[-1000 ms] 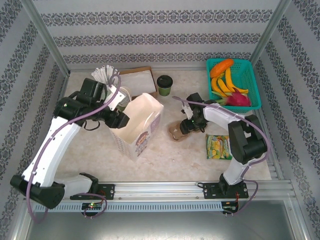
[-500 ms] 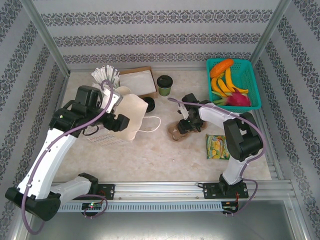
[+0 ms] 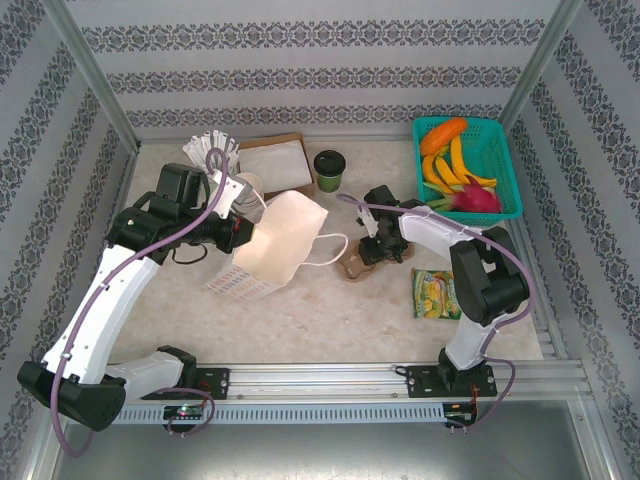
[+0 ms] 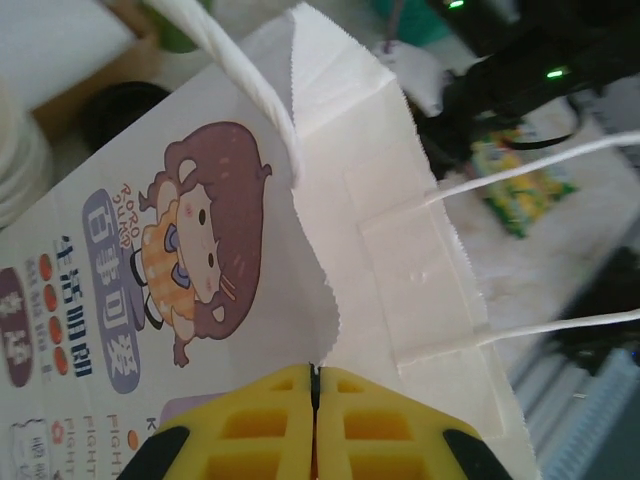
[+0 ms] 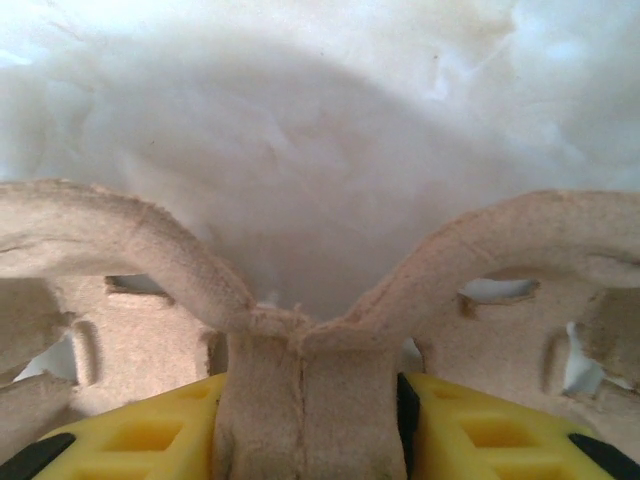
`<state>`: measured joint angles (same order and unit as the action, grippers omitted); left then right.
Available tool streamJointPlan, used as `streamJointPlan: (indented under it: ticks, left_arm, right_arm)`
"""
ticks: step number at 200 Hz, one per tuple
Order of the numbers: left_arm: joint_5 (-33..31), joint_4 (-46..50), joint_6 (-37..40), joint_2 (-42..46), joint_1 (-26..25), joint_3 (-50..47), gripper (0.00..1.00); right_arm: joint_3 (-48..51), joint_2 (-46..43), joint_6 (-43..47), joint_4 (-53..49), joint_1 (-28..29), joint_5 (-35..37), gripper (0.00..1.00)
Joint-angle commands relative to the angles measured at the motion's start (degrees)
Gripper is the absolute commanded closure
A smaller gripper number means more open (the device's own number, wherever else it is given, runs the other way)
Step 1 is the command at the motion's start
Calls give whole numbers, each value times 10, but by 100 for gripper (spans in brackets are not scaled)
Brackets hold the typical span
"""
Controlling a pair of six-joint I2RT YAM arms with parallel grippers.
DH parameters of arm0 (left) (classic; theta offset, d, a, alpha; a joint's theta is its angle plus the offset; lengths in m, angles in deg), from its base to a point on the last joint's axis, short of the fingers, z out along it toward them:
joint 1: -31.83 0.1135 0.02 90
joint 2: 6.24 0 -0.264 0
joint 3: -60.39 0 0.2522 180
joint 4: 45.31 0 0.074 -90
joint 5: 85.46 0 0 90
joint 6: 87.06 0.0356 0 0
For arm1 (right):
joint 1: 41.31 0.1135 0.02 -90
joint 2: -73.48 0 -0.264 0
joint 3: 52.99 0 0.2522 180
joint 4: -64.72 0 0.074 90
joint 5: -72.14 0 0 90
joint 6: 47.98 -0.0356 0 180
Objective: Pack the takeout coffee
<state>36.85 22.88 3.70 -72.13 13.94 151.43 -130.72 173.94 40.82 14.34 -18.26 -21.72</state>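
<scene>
The left gripper [image 4: 315,375] was clenched on the serrated rim of the paper bag [image 3: 278,243], its yellow fingers pressed together with the paper pinched between them. In the top view the bag lay tilted over on its side, left of the table's middle, its mouth and string handles turned toward the right arm. The right gripper [image 5: 310,400] was clamped on the central handle rib of the cardboard cup carrier [image 5: 120,240], which sat near the middle of the table, just beside the bag's handles. The takeout coffee [image 3: 329,169] stood upright with its black lid on, close to the far edge of the table about midway along it, apart from both grippers and outside both bag and carrier.

The step in hand looked like readying bag and carrier for the cup. To do it well, the left arm would likely need to raise the rim so the bag stood on its base with the mouth wide open, since a one-sided pinch lets thin paper fold shut. The carrier probably ought to be kept level and low and clear of the string handles. The coffee would want a grip on the cup's body below the lid, kept upright throughout.
</scene>
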Motion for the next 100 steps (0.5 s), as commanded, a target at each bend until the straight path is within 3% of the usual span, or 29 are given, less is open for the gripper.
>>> streamJointPlan:
  ticks: [1,28,38,61,78,100]
  left_arm:
    - [142,-33,-27,0,4,-2,100]
    - [182,-46,-14,-9,4,-30,100]
    - [168,-46,-6,-20,4,-34,89]
    - [150,-18,31,-60,5,-18,78]
    - [157,-1,55,-70,4,2,59]
    - [130,-7,72,-52,5,5,47]
  right_arm:
    - [19,-28,-9,-24,0,14,55]
    - [27,-38,-10,-32,-3,5,56]
    - [28,-37,-10,-32,-3,5,56]
    - [24,-34,-12,-31,-3,4,56]
    - [22,-35,-13,-32,-3,5,56]
    - [20,-38,-12,-33,-3,9,56]
